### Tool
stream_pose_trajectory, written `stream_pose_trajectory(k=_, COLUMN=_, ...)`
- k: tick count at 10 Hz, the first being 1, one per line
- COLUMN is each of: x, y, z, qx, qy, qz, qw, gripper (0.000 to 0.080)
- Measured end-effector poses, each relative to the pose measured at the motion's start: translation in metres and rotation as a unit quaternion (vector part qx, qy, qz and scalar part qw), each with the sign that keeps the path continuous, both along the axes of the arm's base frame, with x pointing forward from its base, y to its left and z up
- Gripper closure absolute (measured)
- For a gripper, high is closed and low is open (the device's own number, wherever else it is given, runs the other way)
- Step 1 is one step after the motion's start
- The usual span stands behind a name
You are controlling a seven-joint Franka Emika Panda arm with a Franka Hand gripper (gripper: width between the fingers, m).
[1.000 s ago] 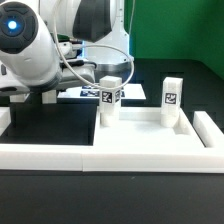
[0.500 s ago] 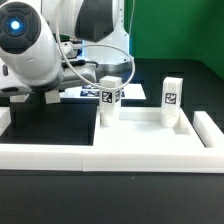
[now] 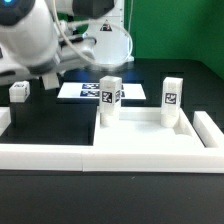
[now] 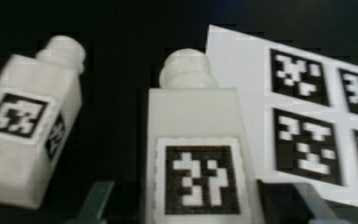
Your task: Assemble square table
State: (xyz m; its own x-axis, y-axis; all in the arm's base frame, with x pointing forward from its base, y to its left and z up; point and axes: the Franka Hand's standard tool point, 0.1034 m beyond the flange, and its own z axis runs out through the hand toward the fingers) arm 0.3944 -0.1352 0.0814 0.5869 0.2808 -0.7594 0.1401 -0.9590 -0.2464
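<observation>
The square table top [image 3: 135, 126] is a white tray lying against the border wall. Two white tagged legs stand upright on it, one [image 3: 109, 98] at its back left corner and one [image 3: 172, 102] at its back right. In the wrist view two more legs show: one [image 4: 201, 140] is centred between my fingers and one [image 4: 34, 120] lies beside it. My gripper [image 4: 202, 198] is closed on the centred leg and holds it. In the exterior view one loose leg [image 3: 18, 92] shows at the left, and the gripper [image 3: 44, 80] is largely hidden under the arm.
The marker board [image 3: 85, 91] lies behind the table top and also shows in the wrist view [image 4: 318, 100], next to the centred leg. The low white border wall [image 3: 45, 155] runs along the front and both sides.
The arm has risen and pulled back in the exterior view. This uncovers the loose leg at the left. The table top and its two standing legs have not moved.
</observation>
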Motion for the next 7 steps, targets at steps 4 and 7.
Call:
stream_pose_trajectory(k=4, x=-0.004, y=0.005, z=-0.003, qx=0.004, qy=-0.048, qz=-0.013, qw=0.999, gripper=0.0509)
stream_pose_trajectory(k=7, x=0.056, y=0.024, z=0.058, qx=0.009, qy=-0.148, qz=-0.015, qw=0.989, gripper=0.0509)
